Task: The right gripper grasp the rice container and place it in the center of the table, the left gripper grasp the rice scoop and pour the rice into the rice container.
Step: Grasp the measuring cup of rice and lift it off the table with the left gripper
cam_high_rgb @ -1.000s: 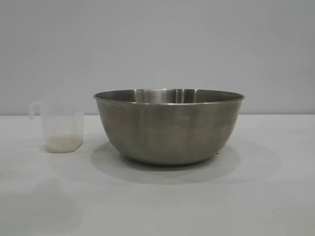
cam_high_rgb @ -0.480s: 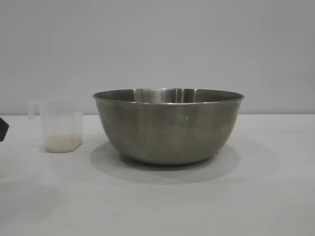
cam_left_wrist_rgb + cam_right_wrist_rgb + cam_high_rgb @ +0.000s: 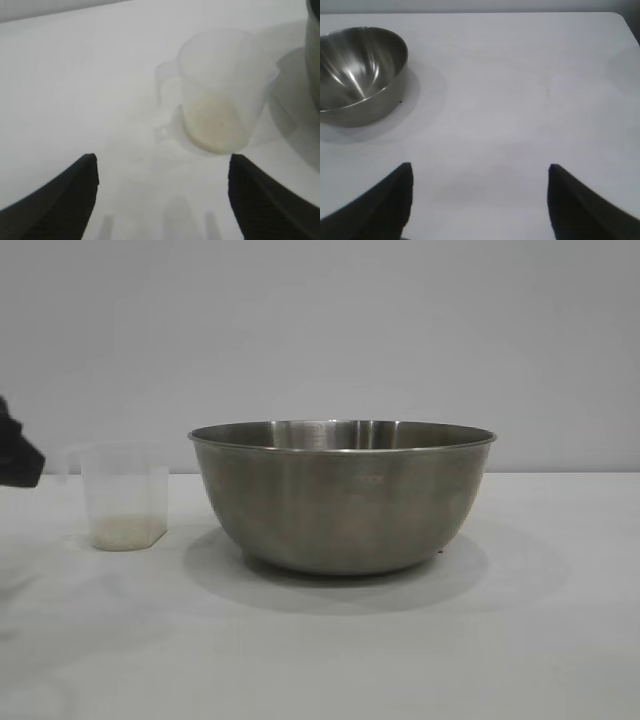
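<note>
Exterior view: rice container (image 3: 343, 497) upright at frame centre on white desk (image 3: 520, 640). Rice scoop (image 3: 124, 495) upright at left, near the bowl, apart from it; thin layer of rice (image 3: 126, 533) in its bottom. Dark piece of left arm at far left edge, short of the scoop.

Left wrist view: left claw (image 3: 162, 172) spread open, empty, fingers at lower corners. Scoop upper right of centre, beyond the fingertips, untouched.

Right wrist view: right claw (image 3: 480, 180) open, empty, over bare desk. Steel bowl upper left, well apart.
</note>
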Robot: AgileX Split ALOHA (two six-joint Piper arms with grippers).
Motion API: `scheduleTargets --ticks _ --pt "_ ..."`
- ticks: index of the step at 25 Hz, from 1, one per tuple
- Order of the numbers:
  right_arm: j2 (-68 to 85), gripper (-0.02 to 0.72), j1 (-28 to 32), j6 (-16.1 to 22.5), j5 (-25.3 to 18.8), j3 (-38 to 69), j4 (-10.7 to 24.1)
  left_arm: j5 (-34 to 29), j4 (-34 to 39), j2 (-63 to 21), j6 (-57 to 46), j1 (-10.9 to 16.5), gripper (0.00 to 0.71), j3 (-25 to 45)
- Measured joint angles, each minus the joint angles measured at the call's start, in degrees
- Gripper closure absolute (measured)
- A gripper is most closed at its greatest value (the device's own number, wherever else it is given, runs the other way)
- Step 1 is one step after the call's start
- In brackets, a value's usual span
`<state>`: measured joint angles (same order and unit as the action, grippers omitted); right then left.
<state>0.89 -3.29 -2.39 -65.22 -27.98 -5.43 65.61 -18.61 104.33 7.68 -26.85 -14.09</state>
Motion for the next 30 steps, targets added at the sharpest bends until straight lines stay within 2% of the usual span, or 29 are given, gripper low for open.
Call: scheduleTargets --ticks 11,30 --pt "0.0 0.225 0.0 0.0 0.0 0.0 0.0 0.0 -5.6 0.7 3.4 0.0 0.205 -3.6" --pt "0.0 0.225 0.0 0.0 0.0 0.0 0.0 0.0 -8.7 6.2 7.2 0.0 0.205 -8.5"
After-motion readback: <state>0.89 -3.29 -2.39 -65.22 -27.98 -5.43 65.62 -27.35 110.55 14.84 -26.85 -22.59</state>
